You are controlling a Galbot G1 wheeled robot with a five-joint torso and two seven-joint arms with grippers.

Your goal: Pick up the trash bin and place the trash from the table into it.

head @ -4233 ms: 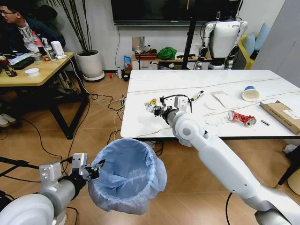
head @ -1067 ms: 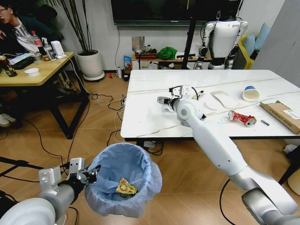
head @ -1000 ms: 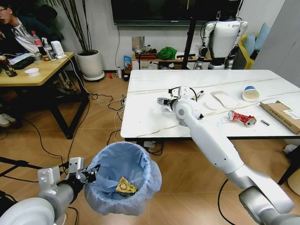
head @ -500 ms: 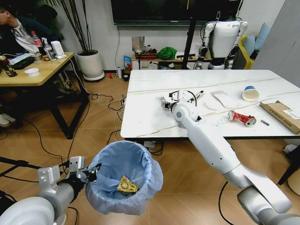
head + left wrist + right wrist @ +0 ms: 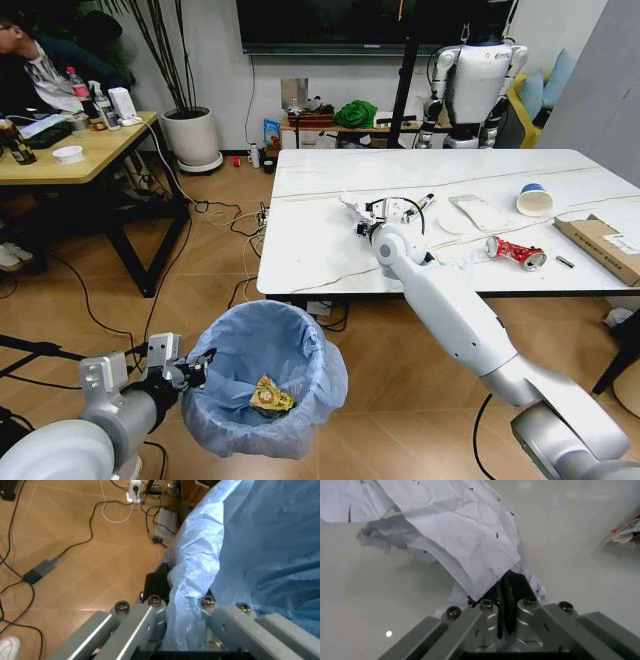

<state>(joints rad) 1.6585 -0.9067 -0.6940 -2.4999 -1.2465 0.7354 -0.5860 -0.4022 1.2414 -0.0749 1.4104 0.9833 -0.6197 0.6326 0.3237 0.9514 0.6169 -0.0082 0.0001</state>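
The right pincer (image 5: 366, 212), over the white marble-look table (image 5: 310, 250) near its left edge, is clamped on crumpled white paper (image 5: 455, 528); the left pincer (image 5: 186, 370) grips the rim of the round blue-bagged trash bin (image 5: 295, 340) at floor level off the table's front-left corner; a yellow wrapper (image 5: 266, 396) lies inside.

The large rectangular white marble-look table (image 5: 320, 240) has thin dark veins. On it lie a crushed red can (image 5: 516, 252), a blue-rimmed white paper cup (image 5: 535, 199), a flat brown cardboard box (image 5: 602, 247) and crumpled white paper (image 5: 481, 212).

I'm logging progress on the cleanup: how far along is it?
Done: the yellow wrapper lies in the trash bin, held by the left gripper. In hand: the right gripper pinches crumpled white paper. Left on the table: red can, paper cup, cardboard box.
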